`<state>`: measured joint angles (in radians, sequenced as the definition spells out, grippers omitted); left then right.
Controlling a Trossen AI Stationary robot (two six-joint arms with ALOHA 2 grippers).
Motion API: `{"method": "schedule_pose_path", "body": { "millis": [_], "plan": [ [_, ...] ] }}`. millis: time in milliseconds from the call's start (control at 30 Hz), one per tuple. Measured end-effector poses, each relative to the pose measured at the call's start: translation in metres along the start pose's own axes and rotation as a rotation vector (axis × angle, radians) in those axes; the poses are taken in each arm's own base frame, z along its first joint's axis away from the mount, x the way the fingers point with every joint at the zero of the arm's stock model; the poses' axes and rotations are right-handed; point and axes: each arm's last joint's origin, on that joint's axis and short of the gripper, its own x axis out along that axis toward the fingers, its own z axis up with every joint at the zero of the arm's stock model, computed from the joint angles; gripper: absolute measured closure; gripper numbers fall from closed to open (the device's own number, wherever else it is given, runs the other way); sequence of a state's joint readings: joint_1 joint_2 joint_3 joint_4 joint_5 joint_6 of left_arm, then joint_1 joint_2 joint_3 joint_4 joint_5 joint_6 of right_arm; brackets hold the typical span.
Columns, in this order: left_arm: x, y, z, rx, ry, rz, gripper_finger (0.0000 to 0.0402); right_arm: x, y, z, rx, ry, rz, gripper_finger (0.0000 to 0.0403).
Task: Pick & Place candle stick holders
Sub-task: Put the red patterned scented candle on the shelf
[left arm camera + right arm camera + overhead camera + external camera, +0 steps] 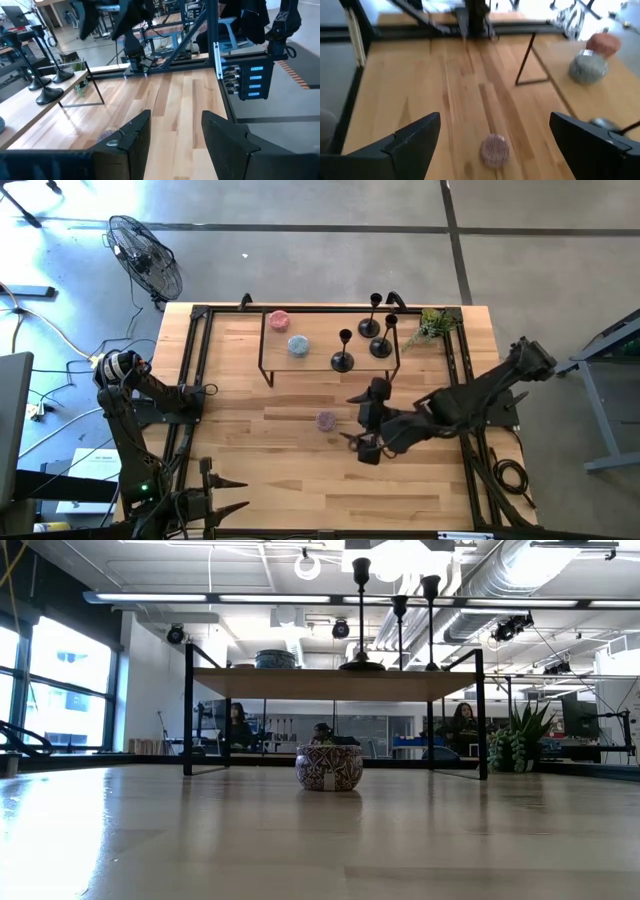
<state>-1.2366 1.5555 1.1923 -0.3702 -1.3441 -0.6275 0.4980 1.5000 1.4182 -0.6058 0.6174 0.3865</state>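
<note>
Candle stick holders (344,352) top the shelf (300,365) — right gripper (362,442) fingers apart, left gripper (172,142) fingers parted.

Light wood-plank table (300,470), black rails along its edges. Small black-legged raised shelf (315,365) stands just beyond the right gripper (362,442); a patterned round tin (326,420) sits on bare planks just beside that gripper. Potted plant (432,326) at the far corner.
</note>
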Motion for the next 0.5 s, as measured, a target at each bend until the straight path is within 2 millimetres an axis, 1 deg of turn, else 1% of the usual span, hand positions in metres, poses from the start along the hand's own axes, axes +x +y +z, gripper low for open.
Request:
{"method": "schedule_pose_path", "body": {
  "millis": [200, 300, 433, 500],
  "plan": [
    [0.000, 0.000, 0.000, -0.008, 0.000, 0.000, 0.0230, 0.020, 0.008, -0.018, -0.060, 0.114, -0.051, 0.0035],
    [0.001, 0.000, 0.000, -0.034, 0.001, 0.003, 0.0230, 0.027, 0.011, -0.022, -0.080, 0.130, -0.057, 0.0036],
    [0.015, 0.003, 0.001, -0.037, 0.053, -0.018, 0.0230, 0.028, 0.013, -0.022, -0.070, 0.135, -0.050, 0.0036],
    [0.027, 0.009, 0.005, -0.036, 0.100, -0.045, 0.0230, 0.028, 0.014, -0.023, -0.064, 0.138, -0.041, 0.0036]
  ]
}}
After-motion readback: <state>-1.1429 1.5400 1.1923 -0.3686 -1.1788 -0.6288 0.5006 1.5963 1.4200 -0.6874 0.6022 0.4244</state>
